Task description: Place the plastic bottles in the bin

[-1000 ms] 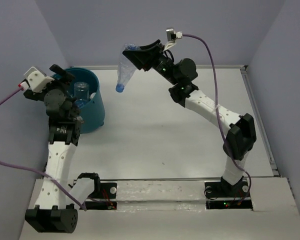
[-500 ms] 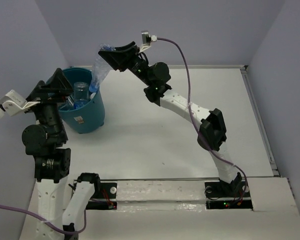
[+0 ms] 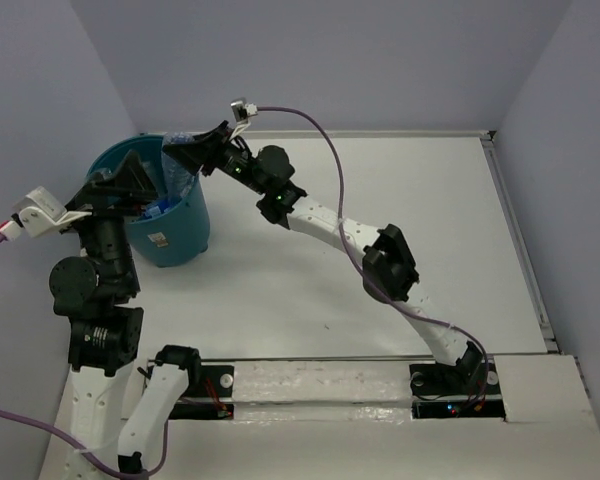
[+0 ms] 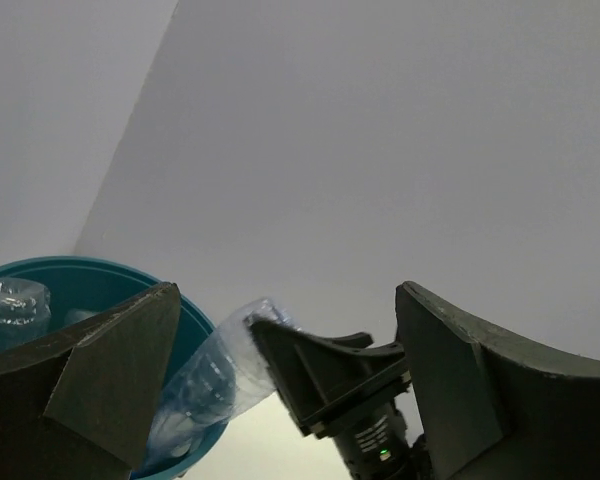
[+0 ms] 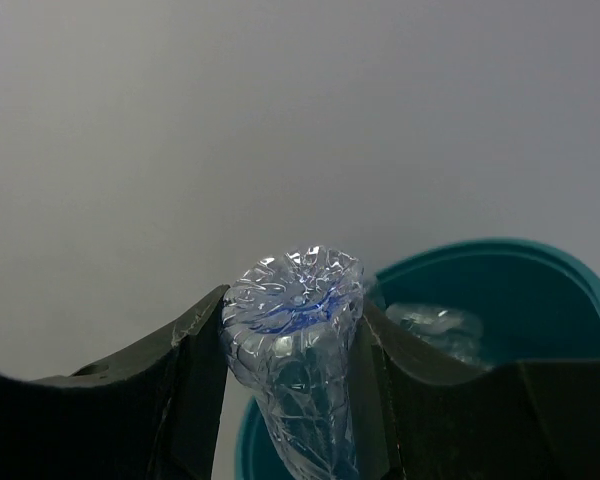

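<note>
Right pincer (image 3: pixel 187 152) has swung over the bin (image 3: pixel 183 238), clamping the bottle (image 5: pixel 292 300) by its base, neck pointing down.

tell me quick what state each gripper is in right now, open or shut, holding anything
Left gripper: open, holding nothing.
Right gripper: closed on a clear crumpled plastic bottle, over the round teal plastic bin.

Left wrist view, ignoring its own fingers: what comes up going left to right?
Bin → held bottle, leaning over the bin's rim → right gripper clamping it.
</note>
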Robot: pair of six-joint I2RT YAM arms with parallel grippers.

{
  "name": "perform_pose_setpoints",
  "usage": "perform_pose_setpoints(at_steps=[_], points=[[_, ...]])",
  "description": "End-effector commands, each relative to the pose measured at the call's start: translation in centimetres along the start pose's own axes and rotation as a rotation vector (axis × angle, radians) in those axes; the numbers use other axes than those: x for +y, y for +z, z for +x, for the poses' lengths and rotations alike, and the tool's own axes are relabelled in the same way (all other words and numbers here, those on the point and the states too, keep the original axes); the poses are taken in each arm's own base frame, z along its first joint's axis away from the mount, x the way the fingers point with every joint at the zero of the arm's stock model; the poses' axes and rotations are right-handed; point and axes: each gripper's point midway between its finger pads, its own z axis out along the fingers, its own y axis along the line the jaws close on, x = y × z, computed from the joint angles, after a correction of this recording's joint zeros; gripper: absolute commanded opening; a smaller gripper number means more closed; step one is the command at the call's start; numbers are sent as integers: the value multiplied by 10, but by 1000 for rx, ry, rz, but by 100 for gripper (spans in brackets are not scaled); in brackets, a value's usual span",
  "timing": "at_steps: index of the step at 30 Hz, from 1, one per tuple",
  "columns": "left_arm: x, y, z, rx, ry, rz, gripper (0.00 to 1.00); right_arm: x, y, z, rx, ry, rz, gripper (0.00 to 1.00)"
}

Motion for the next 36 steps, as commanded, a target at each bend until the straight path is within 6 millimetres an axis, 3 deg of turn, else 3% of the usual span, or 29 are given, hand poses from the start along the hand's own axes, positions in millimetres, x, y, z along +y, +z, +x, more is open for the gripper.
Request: perform_pose_setpoints(at_steps=[1, 3, 5, 7, 8, 10, 11, 14, 18, 21, 22, 23, 26, 27, 28, 29, 30, 31, 32, 33, 35, 36], points=[[-7, -3, -29, -85, -13, 9, 99, -4, -2, 4, 15, -50, 18, 1], [-8, -3, -27, -80, -22, 16, 99, -10, -2, 17, 55, -78, 44, 10], [-9, -2, -23, -76, -29, 24, 99, -17, -3, 34, 100, -100, 65, 30], [-9, 0, -20, -72, -32, 24, 99, -20, -4, 38, 119, -115, 71, 47], [-10, 0, -20, -69, -34, 26, 99, -23, -5, 40, 128, -127, 79, 66], [-12, 1, -21, -70, -39, 31, 99, -30, -7, 46, 153, -133, 100, 78], [-13, 2, -23, -73, -40, 32, 99, -23, -1, 37, 137, -153, 84, 87], [-17, 2, -35, -92, -41, 34, 99, -25, 2, 38, 153, -167, 92, 98], [-23, -1, -55, -129, -53, 40, 99, -16, 7, 22, 137, -223, 88, 100], [-28, -4, -68, -151, -56, 50, 99, 7, 11, -6, 103, -272, 66, 100], [-29, -4, -69, -150, -54, 56, 99, 31, 14, -31, 71, -301, 36, 100], [-31, -4, -71, -148, -54, 59, 99, 43, 15, -44, 55, -315, 22, 100], [-40, -5, -75, -138, -57, 93, 99, 67, 8, -66, 47, -363, 6, 100], [-43, -6, -75, -130, -56, 111, 99, 100, 4, -102, 2, -407, -20, 100], [-47, -7, -76, -125, -55, 126, 99, 89, -8, -88, 53, -410, 14, 100], [-51, -9, -75, -112, -53, 149, 99, 125, -18, -124, 13, -462, -13, 100], [-53, -10, -74, -104, -52, 163, 99, 101, -27, -98, 74, -464, 26, 100], [-57, -14, -73, -90, -52, 191, 99, 107, -51, -103, 96, -470, 67, 100], [-56, -16, -73, -89, -55, 191, 99, 138, -54, -135, 42, -502, 35, 100], [-60, -21, -69, -72, -55, 222, 99, 140, -86, -141, 56, -524, 94, 100], [-68, -29, -64, -43, -74, 280, 99, 138, -122, -145, 68, -550, 170, 100], [-71, -32, -60, -25, -78, 304, 99, 108, -156, -128, 115, -568, 292, 100]])
